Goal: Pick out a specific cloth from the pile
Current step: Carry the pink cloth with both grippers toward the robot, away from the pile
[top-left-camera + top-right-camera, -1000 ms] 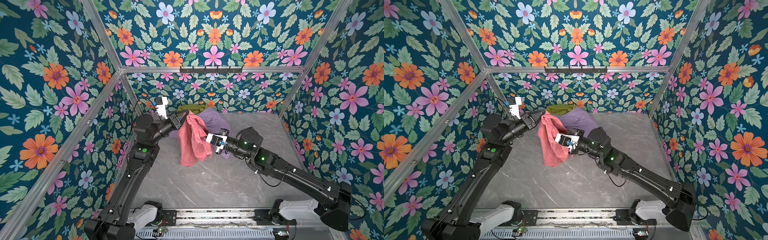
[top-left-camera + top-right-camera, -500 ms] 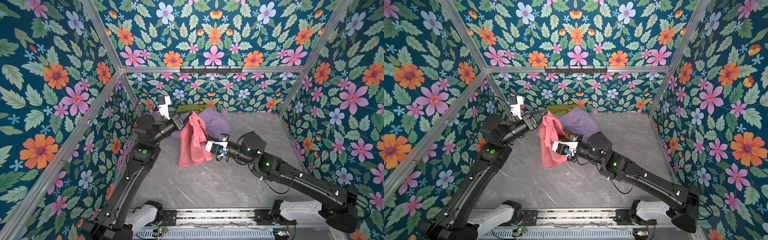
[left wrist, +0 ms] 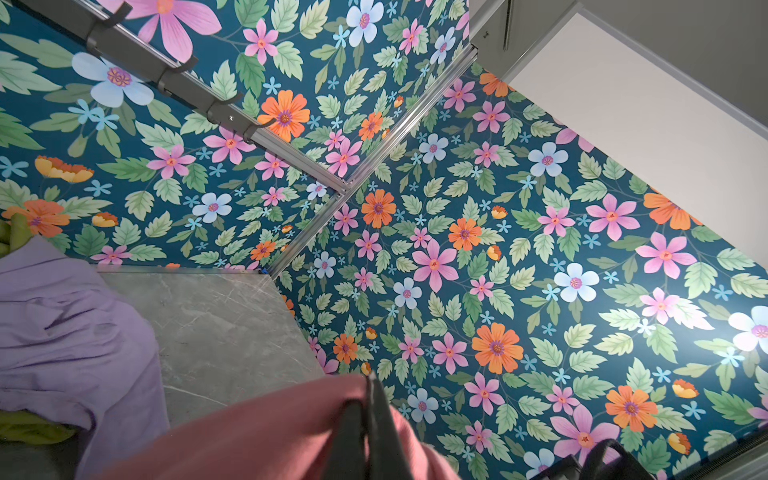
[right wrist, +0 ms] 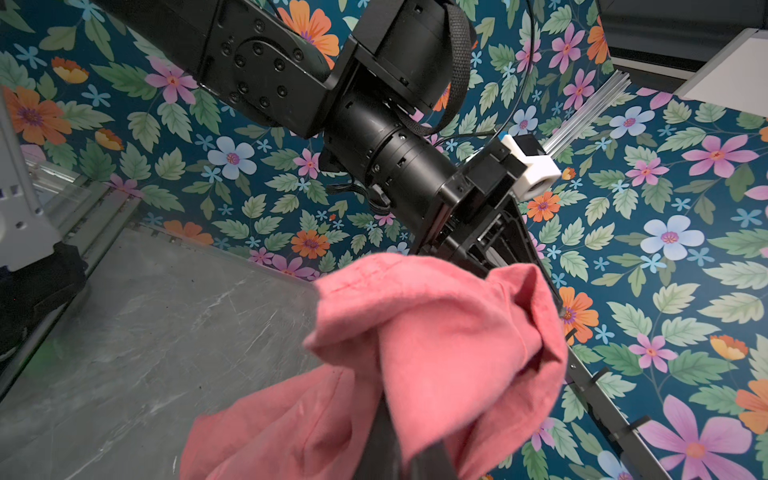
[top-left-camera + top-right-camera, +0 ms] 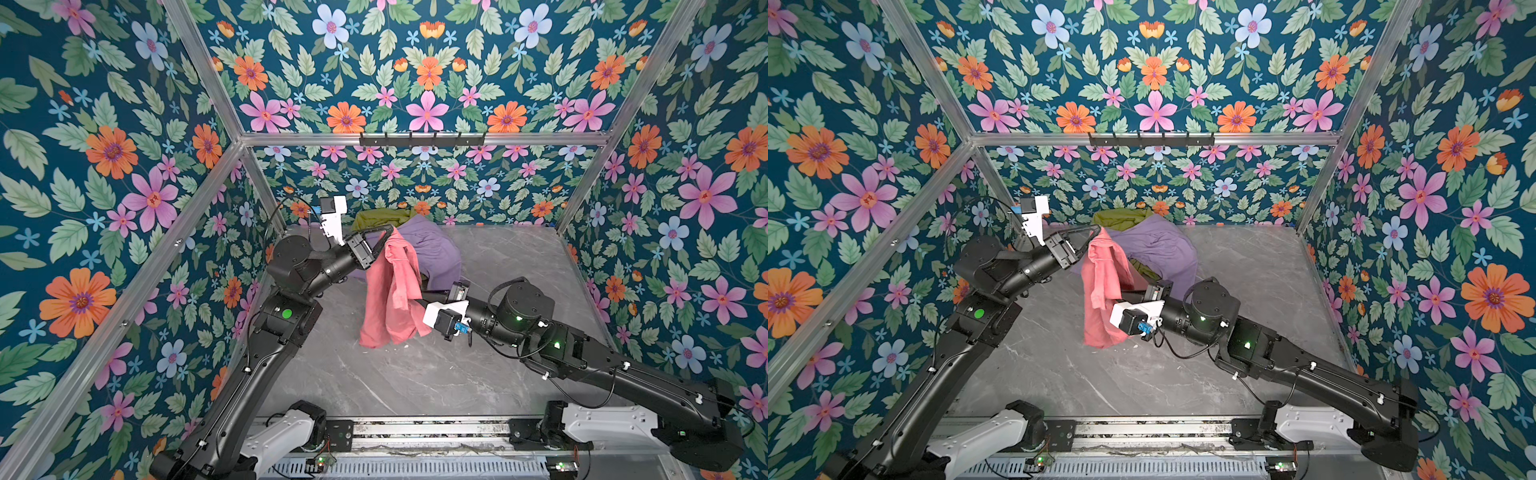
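The salmon-pink cloth (image 5: pixel 388 299) (image 5: pixel 1100 291) hangs lifted in front of the pile, its lower end near the grey floor. My left gripper (image 5: pixel 390 233) (image 5: pixel 1097 231) is shut on its top edge, and in the left wrist view the dark fingers (image 3: pixel 376 419) pinch the pink fabric (image 3: pixel 270 436). My right gripper (image 5: pixel 417 298) (image 5: pixel 1118 297) is shut on a fold at the cloth's right side, with fabric (image 4: pixel 440 332) draped over its fingers (image 4: pixel 384 432). The pile behind holds a lilac cloth (image 5: pixel 434 253) (image 5: pixel 1156 249) and an olive-green cloth (image 5: pixel 380 218) (image 5: pixel 1121 218).
Floral walls enclose the grey marble floor (image 5: pixel 415 374) on three sides. A black hook rail (image 5: pixel 422 139) runs along the back frame. The arms' bases sit on a metal rail (image 5: pixel 415 428) at the front edge.
My right gripper has drawn toward the front with its fold of the pink cloth. The left gripper has shifted slightly right, still holding the top edge.
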{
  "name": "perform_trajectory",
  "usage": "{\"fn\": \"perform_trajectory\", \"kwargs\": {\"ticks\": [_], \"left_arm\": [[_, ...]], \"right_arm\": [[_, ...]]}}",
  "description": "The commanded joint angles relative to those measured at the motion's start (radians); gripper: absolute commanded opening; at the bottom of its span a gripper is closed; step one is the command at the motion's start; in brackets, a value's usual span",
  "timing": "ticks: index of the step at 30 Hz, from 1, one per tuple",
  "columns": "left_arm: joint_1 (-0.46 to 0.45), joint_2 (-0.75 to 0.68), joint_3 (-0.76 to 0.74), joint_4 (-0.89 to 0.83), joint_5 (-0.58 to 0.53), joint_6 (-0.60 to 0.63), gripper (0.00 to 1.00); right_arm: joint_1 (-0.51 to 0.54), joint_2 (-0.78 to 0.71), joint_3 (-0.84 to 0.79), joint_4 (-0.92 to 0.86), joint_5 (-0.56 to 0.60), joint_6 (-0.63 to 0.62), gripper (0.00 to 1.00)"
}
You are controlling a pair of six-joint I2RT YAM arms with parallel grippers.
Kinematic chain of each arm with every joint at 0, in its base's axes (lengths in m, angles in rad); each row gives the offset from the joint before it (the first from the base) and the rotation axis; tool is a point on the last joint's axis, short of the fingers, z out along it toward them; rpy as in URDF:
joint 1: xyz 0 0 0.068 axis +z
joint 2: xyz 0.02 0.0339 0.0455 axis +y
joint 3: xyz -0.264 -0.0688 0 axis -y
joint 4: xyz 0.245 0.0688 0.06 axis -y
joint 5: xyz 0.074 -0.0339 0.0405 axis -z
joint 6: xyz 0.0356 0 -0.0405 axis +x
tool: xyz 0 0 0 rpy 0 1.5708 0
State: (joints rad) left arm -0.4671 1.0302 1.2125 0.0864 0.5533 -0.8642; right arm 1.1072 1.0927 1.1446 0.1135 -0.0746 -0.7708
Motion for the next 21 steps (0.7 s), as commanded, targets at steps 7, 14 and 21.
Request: {"fn": "perform_trajectory", "kwargs": {"ticks": [7,14,21], "left_arm": [[-0.071,-0.026,0.007,0.021,-0.071,-0.016,0.0],[-0.13,-0.005,0.071,-0.01,-0.091,-0.018,0.0],[-0.203,0.018,0.13,-0.051,-0.126,-0.004,0.0]], "right_arm": [[0.086,-0.037,0.017,-0.053,0.064,-0.058,0.0],[0.109,-0.05,0.048,-0.072,0.057,-0.062,0.0],[0.13,-0.063,0.096,-0.095,0.04,-0.071,0.0]]}}
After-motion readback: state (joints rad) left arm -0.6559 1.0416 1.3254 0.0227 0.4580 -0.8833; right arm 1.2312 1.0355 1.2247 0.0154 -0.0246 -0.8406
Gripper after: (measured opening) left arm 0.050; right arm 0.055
